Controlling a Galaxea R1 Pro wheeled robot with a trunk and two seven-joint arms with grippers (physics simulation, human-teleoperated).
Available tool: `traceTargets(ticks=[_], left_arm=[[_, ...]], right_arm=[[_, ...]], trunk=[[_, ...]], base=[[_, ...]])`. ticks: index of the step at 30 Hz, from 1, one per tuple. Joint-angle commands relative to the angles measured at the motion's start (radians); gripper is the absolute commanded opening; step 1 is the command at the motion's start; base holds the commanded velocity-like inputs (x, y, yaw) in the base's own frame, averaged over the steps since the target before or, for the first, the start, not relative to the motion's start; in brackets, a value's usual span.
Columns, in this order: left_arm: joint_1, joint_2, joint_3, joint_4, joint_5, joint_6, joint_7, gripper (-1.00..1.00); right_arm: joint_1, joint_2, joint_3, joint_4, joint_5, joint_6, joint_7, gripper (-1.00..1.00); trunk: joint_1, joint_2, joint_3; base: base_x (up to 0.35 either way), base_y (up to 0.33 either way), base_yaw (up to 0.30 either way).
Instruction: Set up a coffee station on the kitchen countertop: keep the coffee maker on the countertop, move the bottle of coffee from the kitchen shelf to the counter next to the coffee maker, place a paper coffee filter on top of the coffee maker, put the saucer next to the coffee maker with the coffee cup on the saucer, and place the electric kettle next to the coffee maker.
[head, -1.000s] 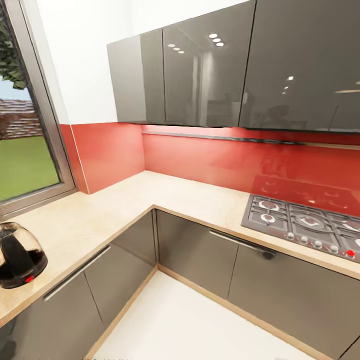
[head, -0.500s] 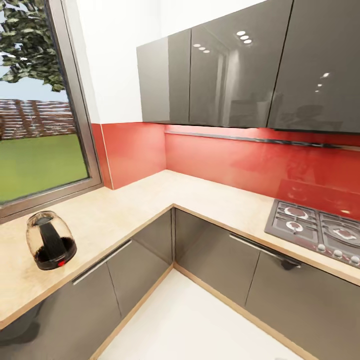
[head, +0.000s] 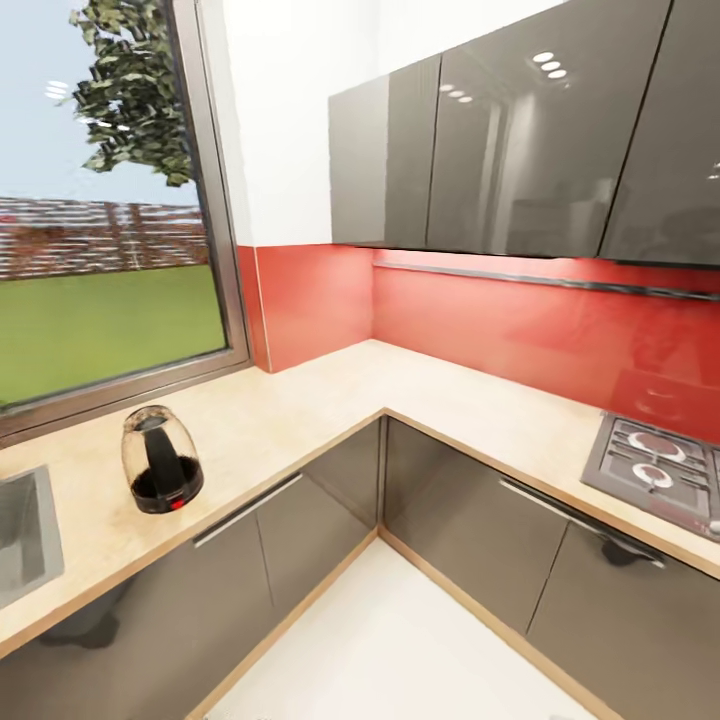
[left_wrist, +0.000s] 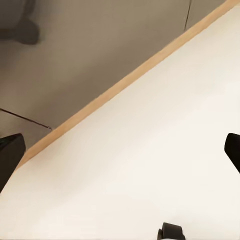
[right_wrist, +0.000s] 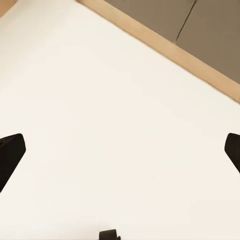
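Electric kettle (head: 162, 459): seen upright on the L-shaped bench (head: 300, 400), below the window (head: 105, 220), between sink (head: 25, 530) and corner.
Left gripper (left_wrist: 120, 152): jaws spread wide above pale floor (left_wrist: 150, 165).
Right gripper (right_wrist: 120, 150): jaws likewise wide, nothing held.

One electric kettle (head: 162, 459), one sink (head: 25, 530) and one gas hob (head: 655, 472) share the countertop (head: 300, 405).
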Motion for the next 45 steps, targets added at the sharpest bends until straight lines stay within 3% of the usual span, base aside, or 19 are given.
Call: traceTargets(ticks=[1, 33, 45], left_arm=[[-0.001, 0.0, 0.005, 0.002, -0.011, -0.005, 0.003, 1.0], [-0.001, -0.002, 0.005, 0.002, -0.011, -0.005, 0.003, 1.0], [-0.001, -0.002, 0.005, 0.002, -0.011, -0.004, 0.003, 1.0]], right_arm=[[0.0, 0.0, 0.002, 0.0, -0.008, -0.003, 0.0, 1.0], [0.0, 0.0, 0.002, 0.0, -0.008, -0.004, 0.0, 1.0], [0.0, 0.0, 0.002, 0.0, -0.008, -0.004, 0.0, 1.0]], trunk=[[0.0, -0.001, -0.001], [0.0, -0.001, -0.001], [0.0, -0.001, -0.001]], base=[[0.0, 0.0, 0.275], [0.0, -0.001, 0.275], [0.0, -0.214, 0.275]])
